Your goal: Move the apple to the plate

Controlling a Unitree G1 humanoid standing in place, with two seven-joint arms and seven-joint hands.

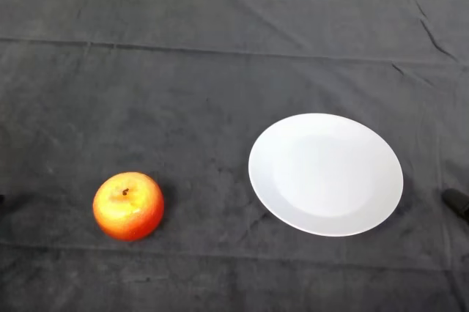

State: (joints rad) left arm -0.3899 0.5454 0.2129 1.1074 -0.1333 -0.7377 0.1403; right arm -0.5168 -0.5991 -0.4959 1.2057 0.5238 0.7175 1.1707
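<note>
The apple is located on the near left part of the bench, resting directly on the dark cloth. It is set upright, with the stem hollow turned upward. The skin is red at the sides and yellow-orange around the stem.

The plate is located to the right of the apple, slightly farther back. It is white, round and shallow, and is laid flat on the cloth. Nothing is carried on it. The apple and the plate are well apart, with bare cloth between them.

Creases are seen in the cloth along the far side and at the far right.
</note>
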